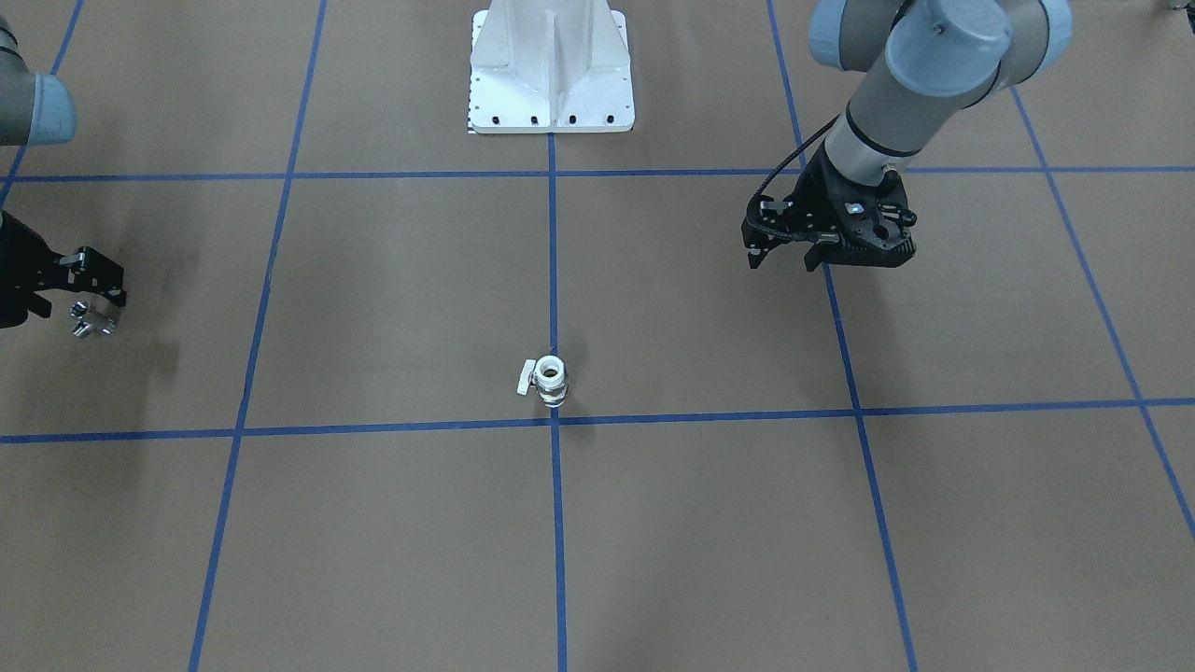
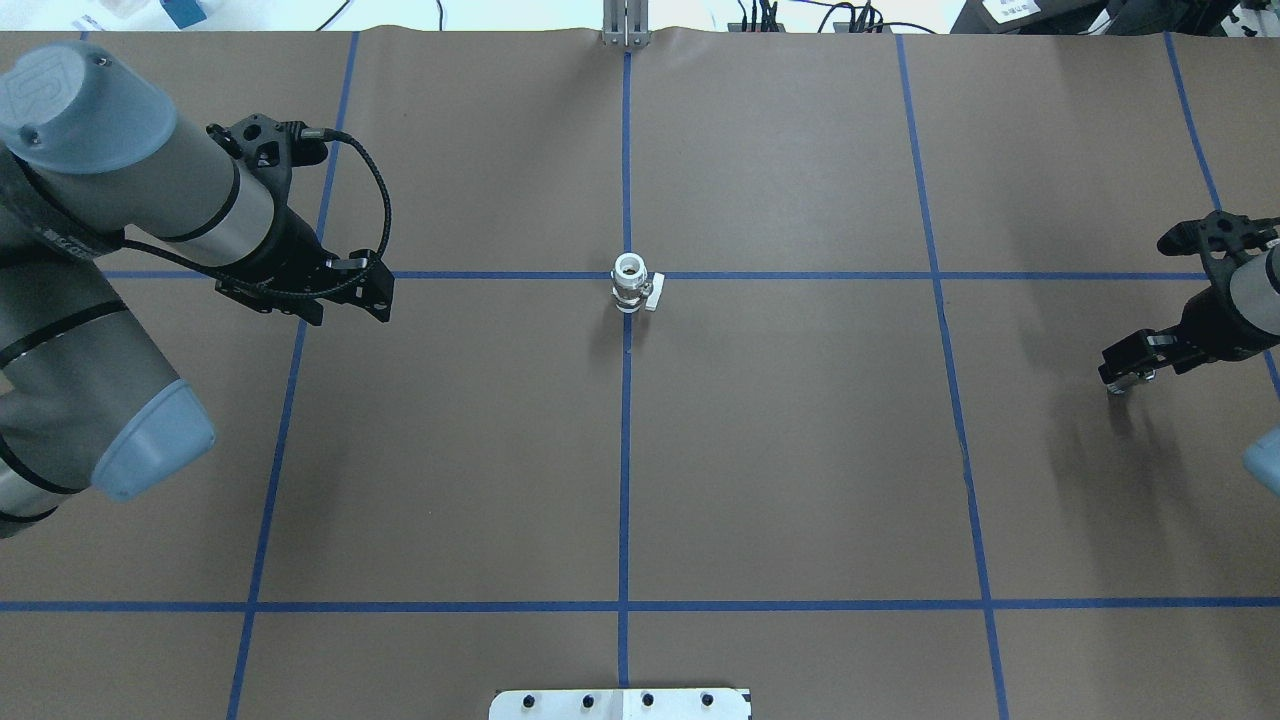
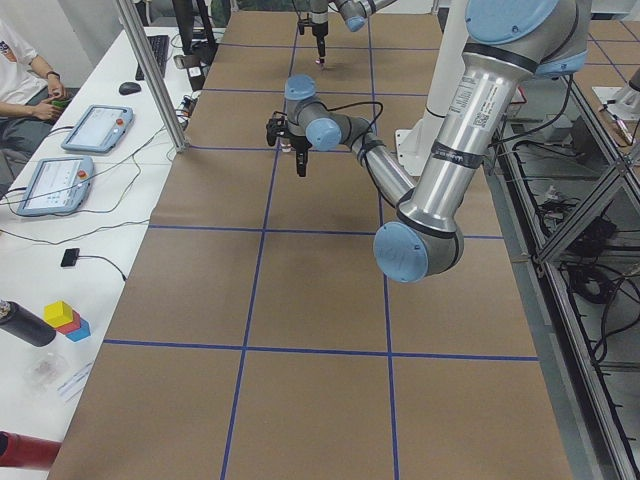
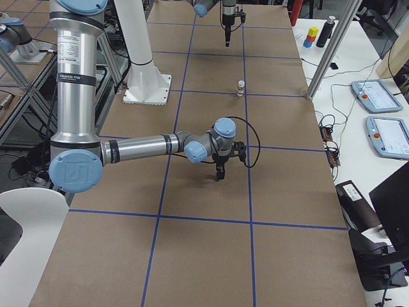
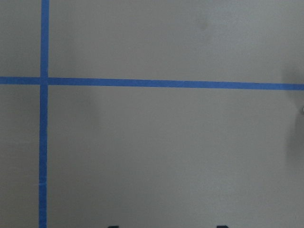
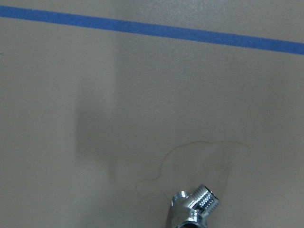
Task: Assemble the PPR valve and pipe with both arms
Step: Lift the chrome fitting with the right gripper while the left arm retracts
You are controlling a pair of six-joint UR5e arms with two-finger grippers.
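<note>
Overhead exterior shows "UR" embossed on left arm [image 2: 60, 90] cap.

we saw a brown table [image 2: 800, 450] crossed by blue tape lines [image 2: 624, 500], with a white side desk [image 3: 60, 230] (holding tablets [image 3: 48, 186]) alongside.

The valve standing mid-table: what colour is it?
The valve has white ends and a silvery middle, clearest in the front-facing view.

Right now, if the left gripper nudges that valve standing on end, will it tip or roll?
Probably tips: the PPR valve stands upright on one narrow ring end. Once down, its round body might roll, though the side lever would likely stop it. It looks rigid, with a metallic middle, so fairly heavy for its size.
</note>
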